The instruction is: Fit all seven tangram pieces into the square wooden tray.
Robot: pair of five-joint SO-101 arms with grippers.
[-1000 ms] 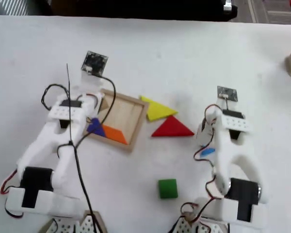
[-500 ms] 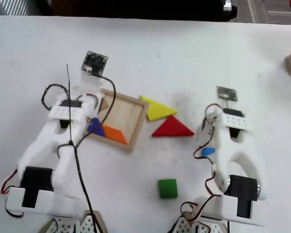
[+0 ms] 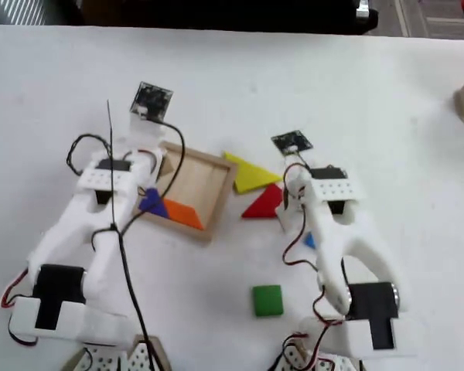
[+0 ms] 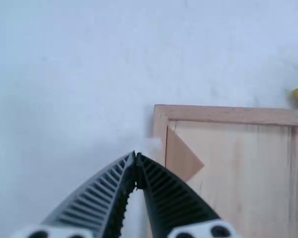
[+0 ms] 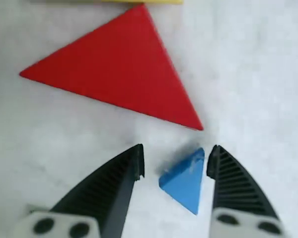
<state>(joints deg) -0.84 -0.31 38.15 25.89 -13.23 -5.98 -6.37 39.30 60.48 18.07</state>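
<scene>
On the white table [image 3: 294, 77], right fingers [image 5: 114, 183] flank a blue triangle [image 5: 185, 181]

white table [image 3: 309, 77] | tray [image 3: 193, 182] | yellow piece [image 3: 251, 174] | red triangle [image 3: 264, 203] | light-blue triangle [image 5: 185, 181] | green square [image 3: 267, 300]

Your white left arm [image 3: 76, 224] stretches forward from its base at the near edge and leans inward, with the wrist bent downward. Its left hand [image 4: 136, 159] points down, and the two black ribbed fingers [image 4: 99, 198] are pressed together at the tips. Your white right arm [image 3: 339, 236] also reaches forward and leans inward. Its right hand [image 5: 176, 151] hangs low over the bench with the fingers [image 5: 114, 183] spread well apart.
</scene>
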